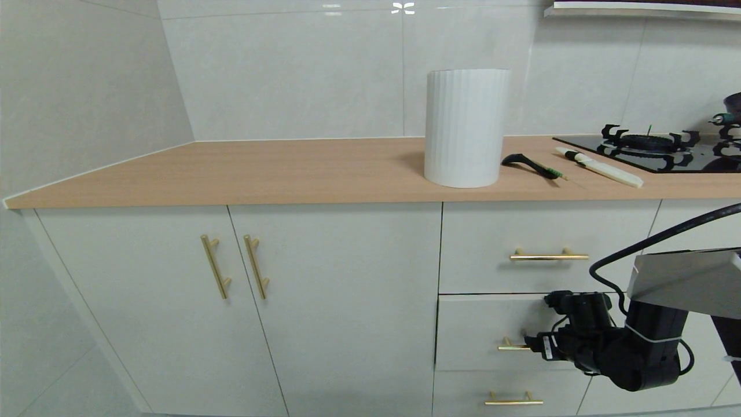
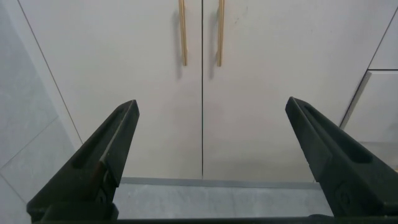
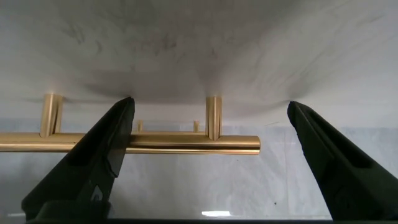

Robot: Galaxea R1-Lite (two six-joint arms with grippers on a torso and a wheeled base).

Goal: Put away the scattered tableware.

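The step in hand looks like opening the middle drawer (image 1: 474, 330): the right gripper (image 1: 528, 341) is at its handle (image 3: 155, 144), fingers wide apart. Next it must close on the bar and pull straight out. The tableware, a black utensil (image 1: 529, 164) and a white one (image 1: 602, 167), lies on the counter (image 1: 289, 168) beside a canister (image 1: 466, 127), seen from the head. The right wrist view shows the handle's end between the fingers, ungripped. The left gripper (image 2: 211, 106) is spread wide, facing cabinet doors (image 2: 261, 81).
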